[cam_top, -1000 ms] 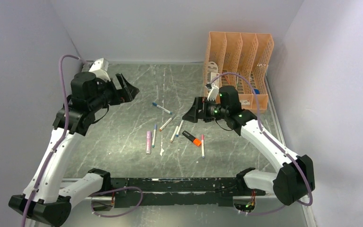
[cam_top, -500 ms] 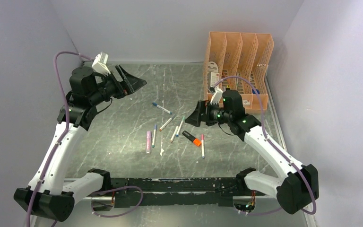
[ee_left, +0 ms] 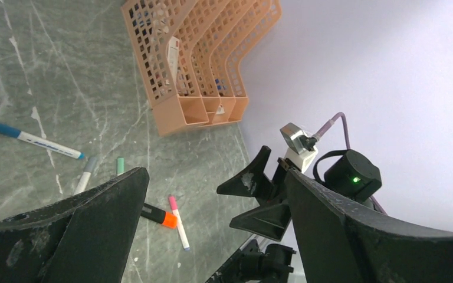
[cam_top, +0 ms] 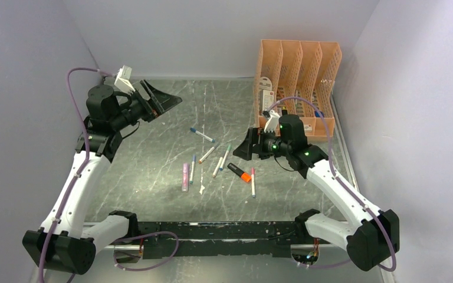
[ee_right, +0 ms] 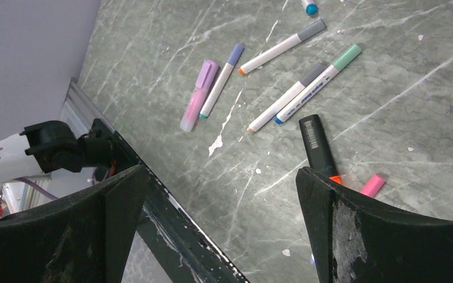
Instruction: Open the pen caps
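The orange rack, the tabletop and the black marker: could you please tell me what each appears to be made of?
Orange rack: likely moulded plastic, matte; its walls are a uniform lattice of holes. Tabletop: grey with white veins, faint sheen; stone or a marble-print laminate, I cannot tell which. Black marker: probably smooth plastic, with a printed barcode label.

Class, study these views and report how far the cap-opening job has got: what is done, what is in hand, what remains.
Done: nothing visible. Every pen that shows clearly, like the teal-capped pen and the blue-capped pen, lies capped on the table.
In hand: nothing. The left pincer and right pincer are both open and empty, above the table.
Left: all the caps.
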You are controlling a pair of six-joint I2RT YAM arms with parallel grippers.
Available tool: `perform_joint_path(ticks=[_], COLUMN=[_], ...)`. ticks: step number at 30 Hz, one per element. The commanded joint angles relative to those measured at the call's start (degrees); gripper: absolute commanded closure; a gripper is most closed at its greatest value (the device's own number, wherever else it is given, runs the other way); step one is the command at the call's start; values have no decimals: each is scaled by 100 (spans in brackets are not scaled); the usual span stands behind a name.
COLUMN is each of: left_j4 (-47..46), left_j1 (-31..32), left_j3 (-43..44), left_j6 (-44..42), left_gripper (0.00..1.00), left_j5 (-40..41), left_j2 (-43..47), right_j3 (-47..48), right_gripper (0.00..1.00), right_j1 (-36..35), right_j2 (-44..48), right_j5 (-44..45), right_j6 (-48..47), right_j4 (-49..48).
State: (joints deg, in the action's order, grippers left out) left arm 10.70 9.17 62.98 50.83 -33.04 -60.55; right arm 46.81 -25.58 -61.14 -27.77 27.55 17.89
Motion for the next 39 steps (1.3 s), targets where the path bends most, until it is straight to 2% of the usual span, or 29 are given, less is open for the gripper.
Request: perform_joint_path(ticks=[1, 7, 11, 17, 23, 28, 39], left_j4=[352, 1076, 1355, 1985, 1625, 1611, 1175], left_j1=[-47, -53, -48, -48, -47, -47, -47], left_j3=[262, 223, -345, -931, -1543, -1514, -1566], left_j6=[-455, -1160, -1650, -2127, -2055, -2158, -2068], left_gripper=[1, 1, 1, 1, 1, 1, 1], left_j5=[444, 1058, 1171, 1248, 1125, 1185, 902], left_j2=[128, 370, 598, 576, 803, 574, 294], right_j3=[-36, 20, 111, -130, -51, 81, 548], right_gripper=[0, 0, 0, 5, 16, 19, 23], right_j1=[-26, -26, -87, -635, -1374, -1622, -1778], right_j2=[107, -114, -492, -643, -1220, -1823, -2575], right_j5=[82, 254, 414, 1277, 2466, 3066, 3667], right_j6=[-90, -180, -227, 90, 171, 105, -326], right_j4=[113, 318, 598, 672, 1030, 1058, 1252])
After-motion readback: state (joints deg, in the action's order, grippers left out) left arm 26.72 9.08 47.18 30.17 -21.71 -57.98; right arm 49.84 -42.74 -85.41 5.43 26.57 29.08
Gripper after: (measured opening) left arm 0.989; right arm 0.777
